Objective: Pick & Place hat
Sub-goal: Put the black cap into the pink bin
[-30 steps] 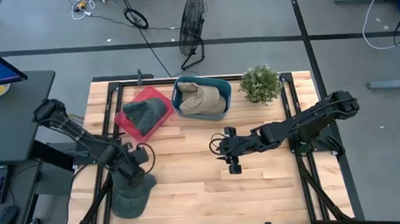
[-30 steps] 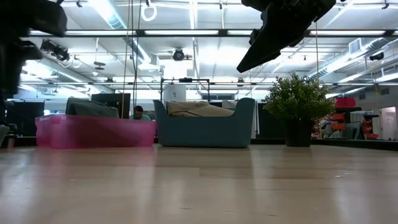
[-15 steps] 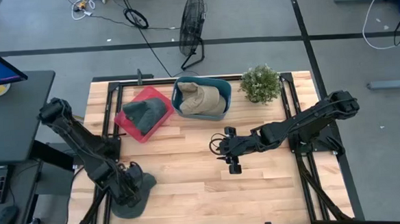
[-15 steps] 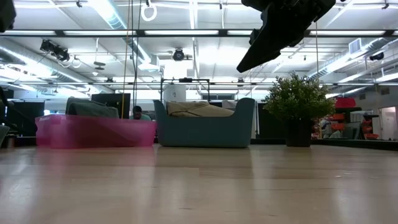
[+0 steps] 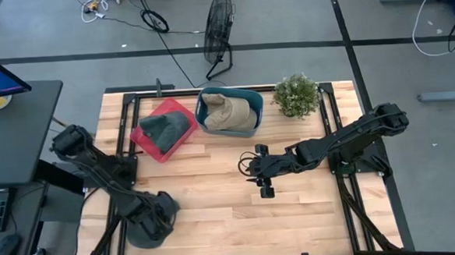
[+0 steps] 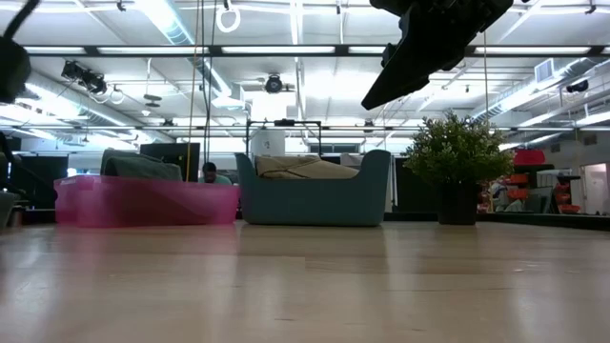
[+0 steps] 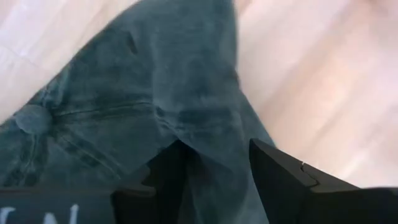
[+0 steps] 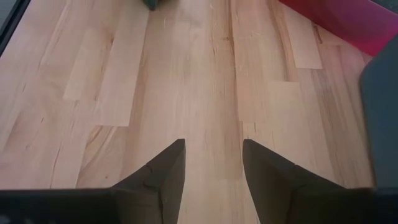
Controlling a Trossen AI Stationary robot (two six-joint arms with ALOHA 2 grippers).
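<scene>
A dark grey-green cap (image 5: 142, 230) lies flat on the table's near left corner and fills the left wrist view (image 7: 143, 93), its top button (image 7: 30, 118) to one side. My left gripper (image 5: 160, 214) is down on the cap, open, with a ridge of cloth between its fingers (image 7: 214, 158). My right gripper (image 5: 253, 171) hangs open over bare wood at mid-table (image 8: 212, 143). The low view shows the right arm at the top of the picture (image 6: 429, 43). My left gripper comes from above, pointing down, with both fingertips (image 7: 264, 162) set on the cap's crown cloth (image 7: 211, 134), off to one side of the button. A raised crease of cloth stands between the open fingers. The cap still lies on the table.
At the far side stand a pink bin (image 5: 144, 138) holding another dark cap (image 5: 165, 128), a blue bin (image 5: 204, 119) with a beige cap (image 5: 230, 110), and a potted plant (image 5: 296, 95). Bare wood lies between the two grippers.
My left arm has swung toward the table's near edge and gone down, bringing its gripper from just above the cap onto it. The cap has stayed in place. My right arm has kept still.
</scene>
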